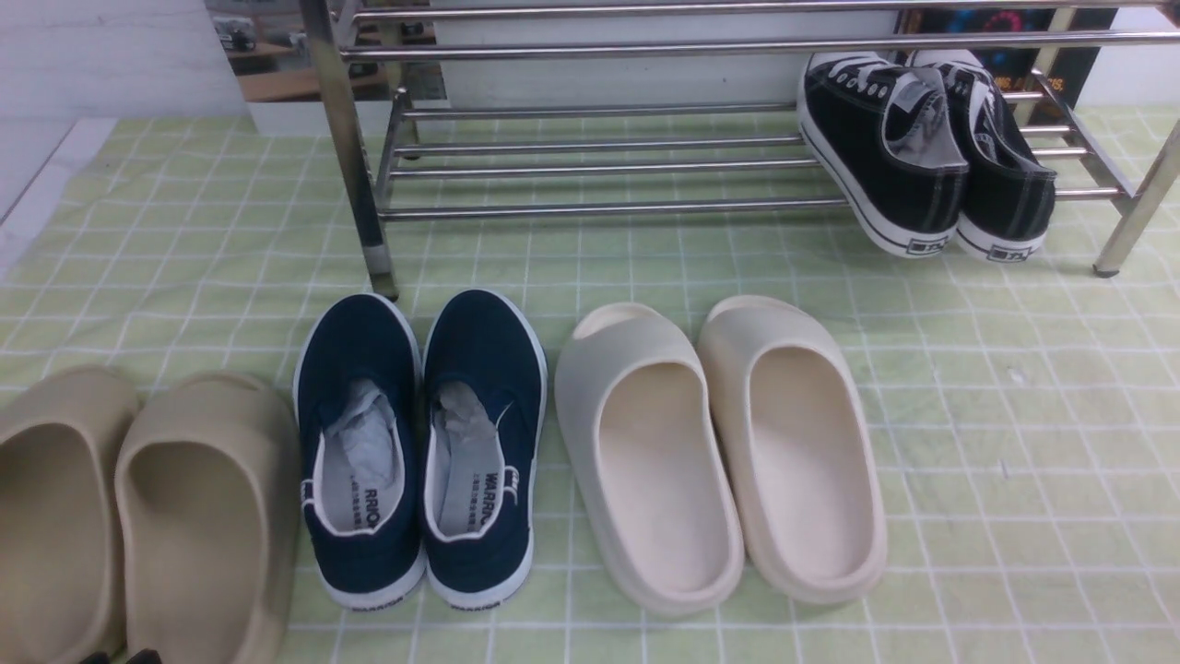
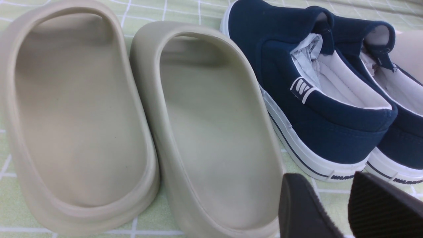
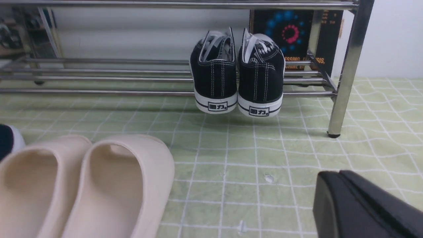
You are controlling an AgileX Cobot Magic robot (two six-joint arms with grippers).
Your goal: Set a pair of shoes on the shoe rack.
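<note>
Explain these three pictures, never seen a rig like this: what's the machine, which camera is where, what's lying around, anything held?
It is a robot with two arms, each ending in a pair of jaws. The front view looks forward from between the arms; the other two come from cameras on the left and right wrists.

On the green checked cloth stand tan slides, navy slip-ons and cream slides. Behind them is a silver metal rack. Two black sneakers sit side by side on its lower shelf, toward the right end, heels sticking out over the front bar.

Nothing is held: the left jaws stand apart with nothing between them, the right jaws are closed on nothing.
</note>
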